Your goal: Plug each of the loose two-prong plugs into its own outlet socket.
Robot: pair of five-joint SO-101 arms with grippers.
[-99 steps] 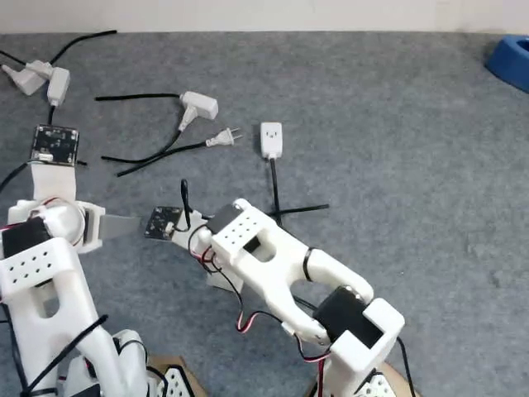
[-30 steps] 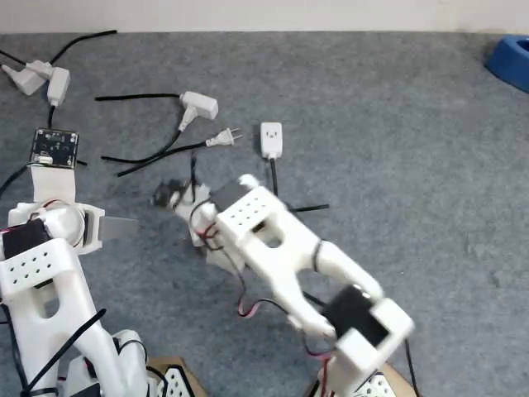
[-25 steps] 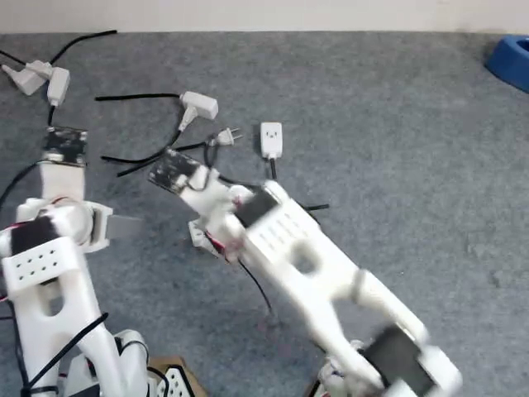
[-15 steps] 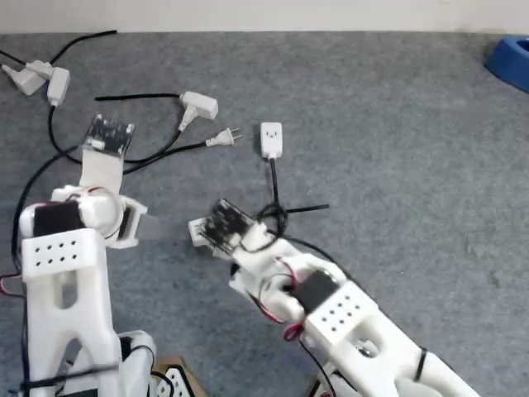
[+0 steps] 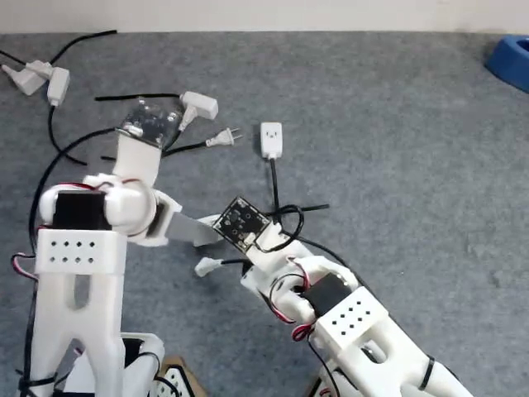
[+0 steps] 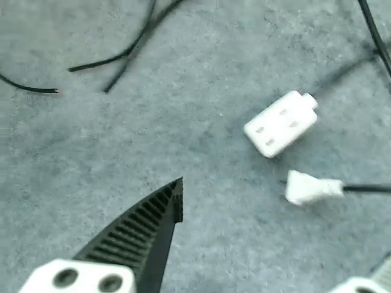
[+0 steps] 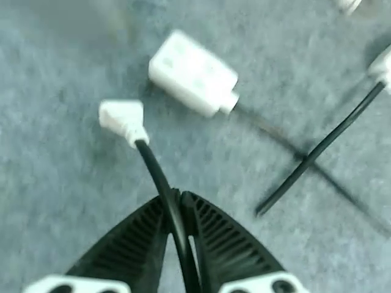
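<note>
While my right gripper (image 7: 178, 196) is pinching shut on a black cord (image 7: 153, 165), the white plug (image 7: 122, 119) at its end is sticking out beyond my fingertips. It is sitting just beside the near socket (image 7: 192, 73), apart from it. Prongs: too blurred to make out. In the high view my own arms are hiding the near socket; the plug is showing at 7 o'clock of my right wrist.

My left gripper (image 6: 263, 244) is hovering near the same pair, fingers apart. One dark finger (image 6: 146, 226) is showing; the other is cut off at the frame edge.

At 12 o'clock of my right wrist a far socket (image 5: 271, 139) is lying on the surface. A two-prong plug (image 5: 223, 138) is lying at its 9 o'clock, prongs toward it, not touching. A plug (image 5: 200, 105) already seated in a socket is lying at 10 o'clock of that, just beside my left wrist. Two white pieces (image 5: 37, 78) are lying in the 10 o'clock corner; too small to identify.

Surface: grey carpet (image 5: 397, 149), loose cords (image 5: 132, 97) trailing across it. A blue thing (image 5: 508, 59) is cut off at the 2 o'clock corner. A pale wall strip (image 5: 264, 15) is running along the 12 o'clock edge.
</note>
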